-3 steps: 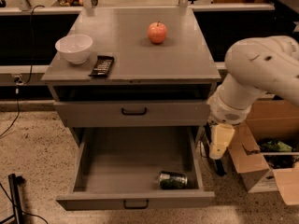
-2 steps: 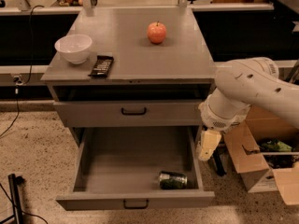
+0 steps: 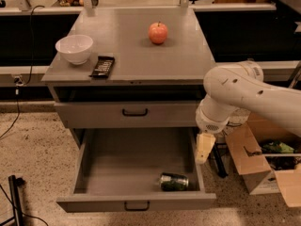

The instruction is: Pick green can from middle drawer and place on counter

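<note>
As seen in camera view, green can (image 3: pixel 174 181): on its side at the front right of the drawer floor, just behind the front wall, near the right wall.
Middle drawer (image 3: pixel 122 159): pulled out wide, can fully exposed from above.
Gripper (image 3: pixel 205 147): hanging from the white arm (image 3: pixel 244 88), over the drawer's right wall, above and right of the can, apart from it.
Jaw state: cannot tell.
Counter (image 3: pixel 141 55): holding a red apple (image 3: pixel 158 33), a white bowl (image 3: pixel 74 47) and a flat black object (image 3: pixel 102 66); bare patch at front centre.
Handling (judged): light, thin metal, stiff but dentable under a hard squeeze; smooth and slippery; likely to roll while on its side.
Hold (judged): from above, across the round body at mid-length, on the label rather than the rims; little room toward the front wall, so moderate force and a centred closing.
</note>
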`<state>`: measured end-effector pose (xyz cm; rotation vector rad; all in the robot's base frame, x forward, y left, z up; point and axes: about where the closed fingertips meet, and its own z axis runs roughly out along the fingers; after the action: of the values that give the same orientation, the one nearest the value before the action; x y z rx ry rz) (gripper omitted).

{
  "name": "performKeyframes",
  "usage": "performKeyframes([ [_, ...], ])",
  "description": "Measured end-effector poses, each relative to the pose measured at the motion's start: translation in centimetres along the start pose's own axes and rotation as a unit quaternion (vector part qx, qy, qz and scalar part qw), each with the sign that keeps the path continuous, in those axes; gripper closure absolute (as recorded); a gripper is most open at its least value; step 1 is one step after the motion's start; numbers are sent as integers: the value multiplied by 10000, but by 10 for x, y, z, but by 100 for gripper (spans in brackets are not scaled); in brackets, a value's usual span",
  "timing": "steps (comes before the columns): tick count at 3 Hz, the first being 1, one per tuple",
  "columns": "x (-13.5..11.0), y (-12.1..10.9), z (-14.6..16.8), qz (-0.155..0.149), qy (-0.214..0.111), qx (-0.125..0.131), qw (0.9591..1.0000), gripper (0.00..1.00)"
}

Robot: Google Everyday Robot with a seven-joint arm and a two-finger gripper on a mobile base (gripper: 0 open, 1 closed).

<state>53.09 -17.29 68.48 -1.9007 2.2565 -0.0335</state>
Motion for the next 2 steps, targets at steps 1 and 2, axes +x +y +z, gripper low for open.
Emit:
performKeyframes([
  [1, 3, 7, 43, -14, 102, 15, 9999, 0],
  [2, -10, 4, 77, -152, -189, 410, 9989, 0],
])
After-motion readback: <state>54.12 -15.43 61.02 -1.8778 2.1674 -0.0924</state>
